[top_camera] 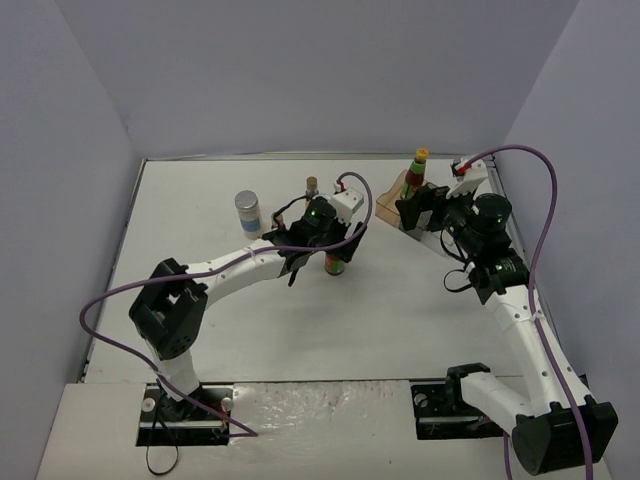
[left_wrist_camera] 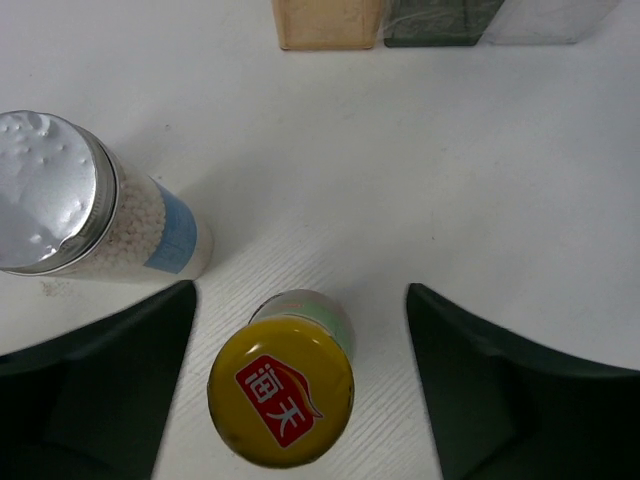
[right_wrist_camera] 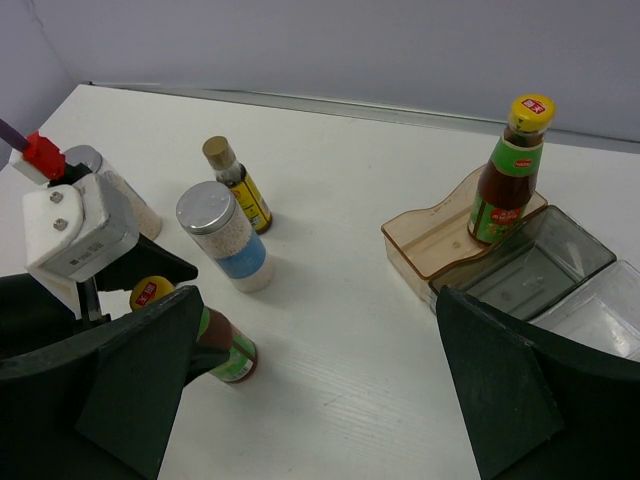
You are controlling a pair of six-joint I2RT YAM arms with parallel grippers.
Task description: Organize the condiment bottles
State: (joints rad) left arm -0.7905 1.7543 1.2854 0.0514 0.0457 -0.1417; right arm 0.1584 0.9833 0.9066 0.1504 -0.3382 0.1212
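Note:
A dark red bottle with a yellow cap (left_wrist_camera: 281,392) stands upright between the open fingers of my left gripper (left_wrist_camera: 300,390), with a gap on each side. It also shows in the top view (top_camera: 336,264) and the right wrist view (right_wrist_camera: 222,355). A white jar with a silver lid (left_wrist_camera: 60,200) stands just to its left. A second white jar (top_camera: 247,212) and a slim brown bottle (top_camera: 312,188) stand further back. Another dark red bottle (right_wrist_camera: 510,170) stands in the tray's orange compartment (right_wrist_camera: 430,235). My right gripper (right_wrist_camera: 310,400) is open and empty beside the tray. The other slim brown bottle is out of view.
The tray's clear compartments (right_wrist_camera: 540,265) lie right of the orange one, near the right wall. The left arm (top_camera: 230,265) stretches across the table's middle. Purple cables loop beside both arms.

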